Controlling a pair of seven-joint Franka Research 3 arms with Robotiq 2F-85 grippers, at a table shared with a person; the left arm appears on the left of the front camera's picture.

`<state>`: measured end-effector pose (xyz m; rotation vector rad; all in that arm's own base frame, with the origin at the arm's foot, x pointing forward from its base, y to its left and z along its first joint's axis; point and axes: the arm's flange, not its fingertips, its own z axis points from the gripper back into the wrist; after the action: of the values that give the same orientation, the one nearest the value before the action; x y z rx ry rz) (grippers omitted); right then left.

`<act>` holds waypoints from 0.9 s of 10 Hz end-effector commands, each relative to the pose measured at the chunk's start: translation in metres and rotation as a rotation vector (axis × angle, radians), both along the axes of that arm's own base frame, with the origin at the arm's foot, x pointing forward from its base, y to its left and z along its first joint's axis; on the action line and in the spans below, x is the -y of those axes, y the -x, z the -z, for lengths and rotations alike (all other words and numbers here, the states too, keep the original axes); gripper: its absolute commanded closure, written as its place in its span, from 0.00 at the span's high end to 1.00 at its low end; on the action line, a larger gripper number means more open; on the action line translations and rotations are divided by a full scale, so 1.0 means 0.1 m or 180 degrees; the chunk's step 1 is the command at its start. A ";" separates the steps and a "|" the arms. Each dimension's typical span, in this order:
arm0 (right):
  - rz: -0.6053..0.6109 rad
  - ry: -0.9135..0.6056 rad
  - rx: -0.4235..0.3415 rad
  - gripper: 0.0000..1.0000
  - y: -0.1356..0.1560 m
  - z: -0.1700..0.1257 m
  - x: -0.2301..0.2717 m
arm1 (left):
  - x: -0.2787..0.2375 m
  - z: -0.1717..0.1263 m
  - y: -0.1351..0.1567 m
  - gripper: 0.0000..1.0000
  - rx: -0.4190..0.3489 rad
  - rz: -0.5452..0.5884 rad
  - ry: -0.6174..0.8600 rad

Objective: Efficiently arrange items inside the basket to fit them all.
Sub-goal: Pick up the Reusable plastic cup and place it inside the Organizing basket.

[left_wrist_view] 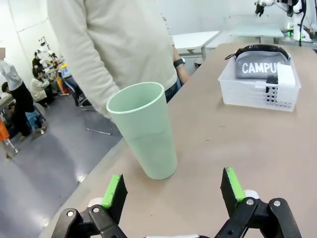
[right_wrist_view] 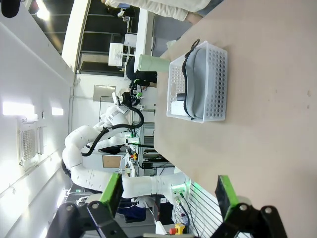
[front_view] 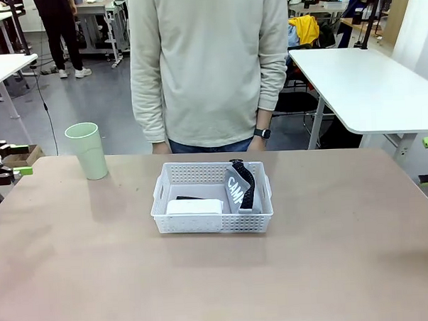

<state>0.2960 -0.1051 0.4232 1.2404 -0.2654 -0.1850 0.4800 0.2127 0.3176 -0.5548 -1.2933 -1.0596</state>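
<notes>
The shallow white plastic basket with holes (front_view: 209,222) sits in the middle of the table (front_view: 219,288). Inside, the grey "CAMPUS" pouch (front_view: 236,190) stands on its edge against one side wall, likely to save room. The white rounded box (front_view: 195,206) lies flat beside it. The pale green cup (front_view: 86,150) stands upright, well apart from the basket. The left gripper (left_wrist_view: 173,184), wide open and empty, faces the cup, probably to grab it. The right gripper (right_wrist_view: 169,188) is open and empty too.

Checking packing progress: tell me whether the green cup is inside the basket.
No, the pale green cup stands upright, apart from the white basket.
</notes>
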 end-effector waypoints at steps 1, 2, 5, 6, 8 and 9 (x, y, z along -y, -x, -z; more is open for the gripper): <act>0.0029 -0.0065 -0.0026 1.00 0.00 -0.05 -0.01 | 0.03 0.10 -0.02 1.00 -0.0023 0.0004 0.0083; 0.0029 -0.0065 -0.0026 1.00 0.00 -0.05 -0.01 | 0.26 0.14 -0.07 1.00 0.0073 0.0019 -0.0090; 0.0029 -0.0065 -0.0026 1.00 0.00 -0.05 -0.01 | 0.63 0.27 -0.58 1.00 0.0108 -0.0286 -0.0319; 0.0029 -0.0065 -0.0026 1.00 0.00 -0.05 -0.01 | 0.75 0.34 -0.74 1.00 0.0004 -0.0240 -0.0405; 0.0029 -0.0065 -0.0026 1.00 0.00 -0.05 -0.01 | 0.79 0.46 -0.92 1.00 -0.0078 -0.0393 -0.0615; 0.0029 -0.0065 -0.0026 1.00 0.00 -0.05 -0.01 | 0.73 0.51 -0.93 1.00 -0.0180 -0.0452 -0.0642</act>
<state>0.2960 -0.1052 0.4231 1.2404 -0.2654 -0.1852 0.5714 0.1307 0.2684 -0.3646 -1.1416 -1.0475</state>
